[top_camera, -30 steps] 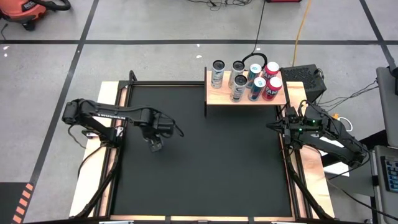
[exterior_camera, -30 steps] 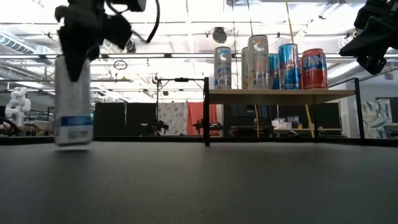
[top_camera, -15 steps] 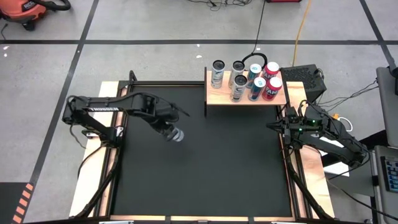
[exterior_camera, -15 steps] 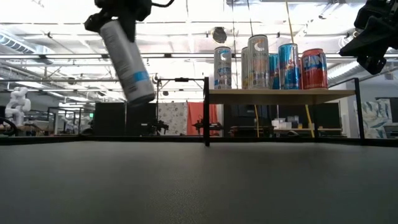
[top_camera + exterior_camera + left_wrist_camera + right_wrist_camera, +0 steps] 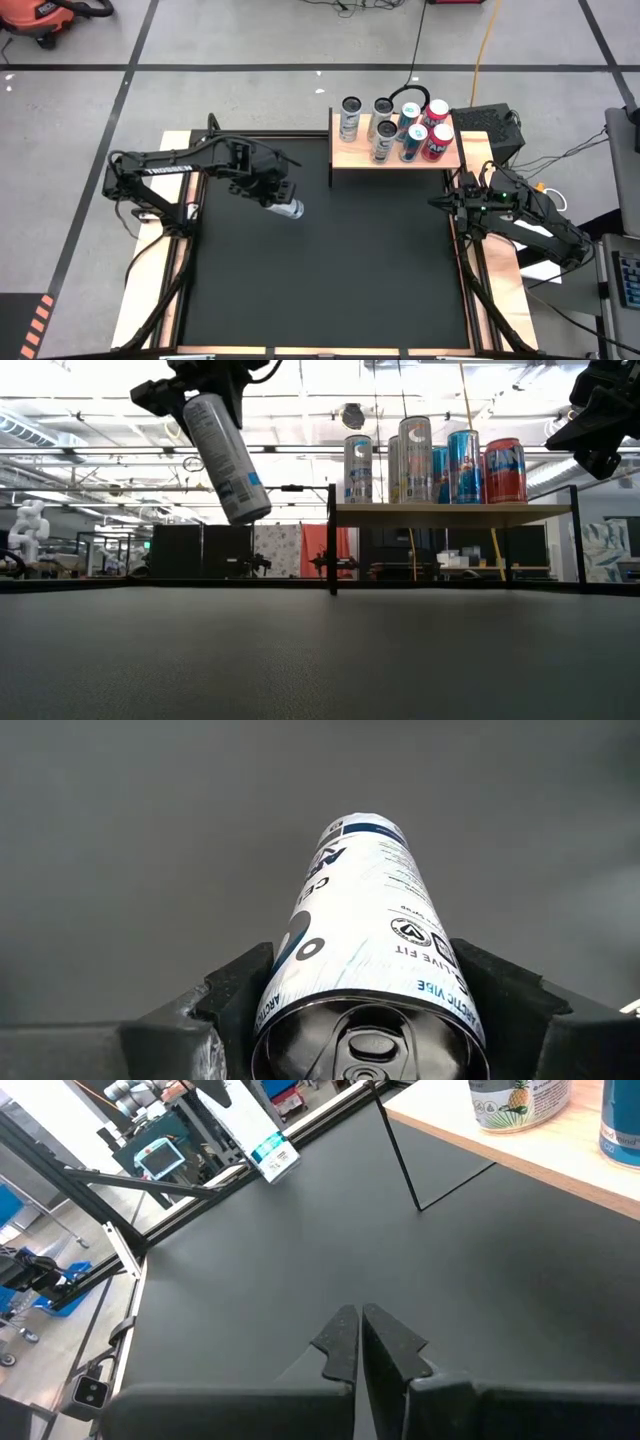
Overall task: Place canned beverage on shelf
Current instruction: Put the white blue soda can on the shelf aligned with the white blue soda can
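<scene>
A slim white can with a blue band hangs tilted in the air over the left part of the black mat, with my left gripper shut on it. The low view shows the can high above the mat. The shelf, a light wood platform at the table's far edge, carries several upright cans. My right gripper is shut on nothing and waits at the table's right edge. My left gripper pinches the can's upper wall, just below its top rim, between its two fingers, one on each side. The fingers come from above, slanting steeply down. The can hangs below them clear of the mat, tilted, its bottom end toward the shelf side.
The black mat lies bare between the can and the shelf. A thin black post stands at the shelf's left end. A thin strip at the left end of the shelf top, beside the leftmost can, is bare wood.
My left gripper has risen from the mat with the can and moved toward the table's right and far side, nearer the shelf, rolling its wrist. The can, upright low by the mat a second ago, now hangs lifted clear and tilted.
</scene>
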### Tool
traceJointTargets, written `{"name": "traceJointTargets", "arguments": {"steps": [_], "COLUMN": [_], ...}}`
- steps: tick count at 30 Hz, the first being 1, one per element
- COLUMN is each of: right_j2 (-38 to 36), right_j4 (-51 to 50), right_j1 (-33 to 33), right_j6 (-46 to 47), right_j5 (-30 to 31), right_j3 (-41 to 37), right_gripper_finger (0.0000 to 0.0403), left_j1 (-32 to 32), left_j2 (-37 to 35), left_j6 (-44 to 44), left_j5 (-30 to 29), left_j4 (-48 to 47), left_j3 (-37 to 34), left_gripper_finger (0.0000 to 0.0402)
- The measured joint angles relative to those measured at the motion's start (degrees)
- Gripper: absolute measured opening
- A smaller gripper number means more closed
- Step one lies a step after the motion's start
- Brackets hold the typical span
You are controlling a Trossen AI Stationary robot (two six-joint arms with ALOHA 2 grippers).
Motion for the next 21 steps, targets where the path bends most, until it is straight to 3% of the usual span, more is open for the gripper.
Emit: {"name": "traceJointTargets", "arguments": {"steps": [13, 21], "right_j2": [0.01, 0.01], "right_j4": [-0.02, -0.04], "right_j1": [0.0, 0.0], "right_j6": [0.02, 0.02], "right_j5": [0.0, 0.0], "right_j3": [0.0, 0.0], "right_gripper_finger": [0.0, 0.0], "left_j1": [0.0, 0.0], "left_j2": [5.97, 9.18], "left_j6": [4.88, 7.79], "left_j5": [0.11, 5.07], "left_j4": [0.38, -0.14], "left_j3": [0.02, 0.02], "left_gripper_finger": [0.0258, 0.0258]}}
